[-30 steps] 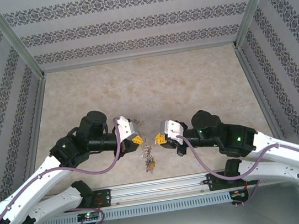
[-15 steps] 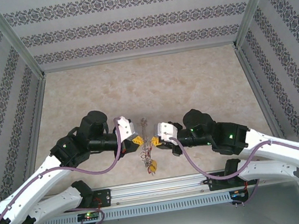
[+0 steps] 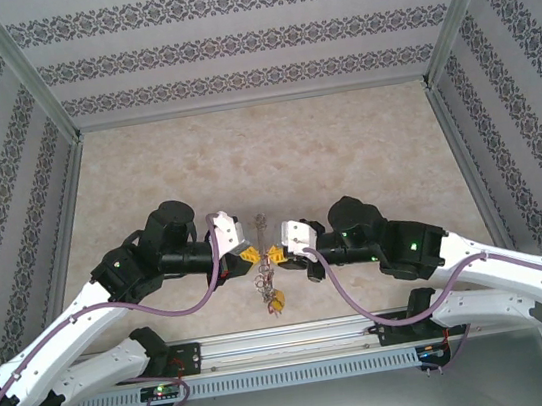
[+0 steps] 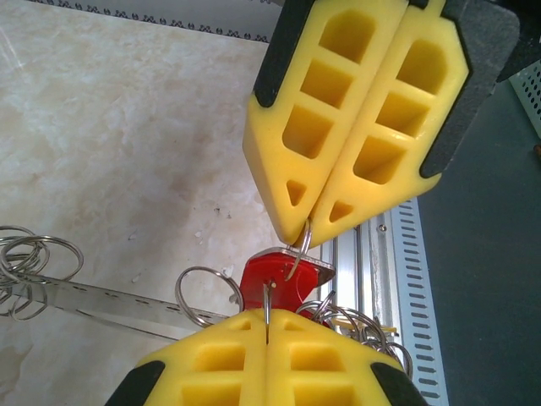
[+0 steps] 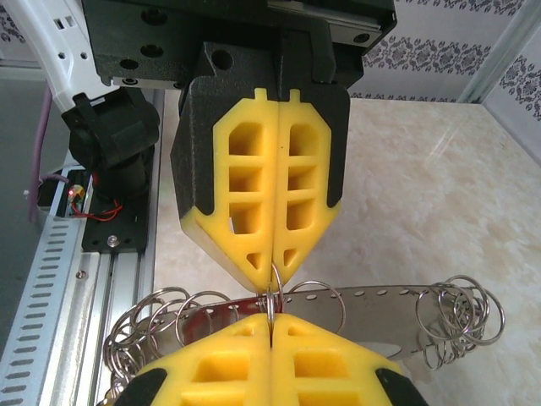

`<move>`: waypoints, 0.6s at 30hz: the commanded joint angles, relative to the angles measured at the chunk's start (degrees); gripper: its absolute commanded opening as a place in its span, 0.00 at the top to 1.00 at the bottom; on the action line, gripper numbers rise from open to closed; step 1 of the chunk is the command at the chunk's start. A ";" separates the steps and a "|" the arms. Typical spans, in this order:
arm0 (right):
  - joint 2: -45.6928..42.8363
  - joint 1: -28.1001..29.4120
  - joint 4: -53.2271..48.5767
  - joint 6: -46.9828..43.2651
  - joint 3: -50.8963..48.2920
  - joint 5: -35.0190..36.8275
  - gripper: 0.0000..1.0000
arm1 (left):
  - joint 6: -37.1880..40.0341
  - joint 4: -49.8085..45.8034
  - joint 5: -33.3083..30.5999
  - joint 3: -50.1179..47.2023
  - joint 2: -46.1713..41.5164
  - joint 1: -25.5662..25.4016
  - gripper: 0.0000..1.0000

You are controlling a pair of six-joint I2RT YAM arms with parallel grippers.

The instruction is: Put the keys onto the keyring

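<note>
Left hand (image 4: 266, 330) and right hand (image 4: 303, 225) both clenched on one small ring (image 5: 271, 298), tips nearly touching.
Red key (image 4: 275, 279) sits just behind the tips; keyring (image 5: 380, 298) slung beneath them. Risk: opposed pull could spring the thin wire from the grip and drop the keyring. Pale marbled desk (image 3: 264, 153), patterned walls (image 3: 248, 40) all round.

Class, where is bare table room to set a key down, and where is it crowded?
Free: far half of the beige marbled tabletop, up to the patterned walls. Crowded: near centre, where left gripper and right gripper pinch the grey oval keyring.
</note>
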 commanded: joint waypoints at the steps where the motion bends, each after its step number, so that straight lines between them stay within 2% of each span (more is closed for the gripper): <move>1: 0.41 0.46 2.13 -0.26 0.94 -0.47 1.00 | 1.30 0.87 2.23 1.96 -0.46 -0.73 1.00; 18: 0.68 0.43 2.10 0.21 0.41 0.78 1.00 | 1.39 0.96 1.38 1.83 -0.84 -0.73 1.00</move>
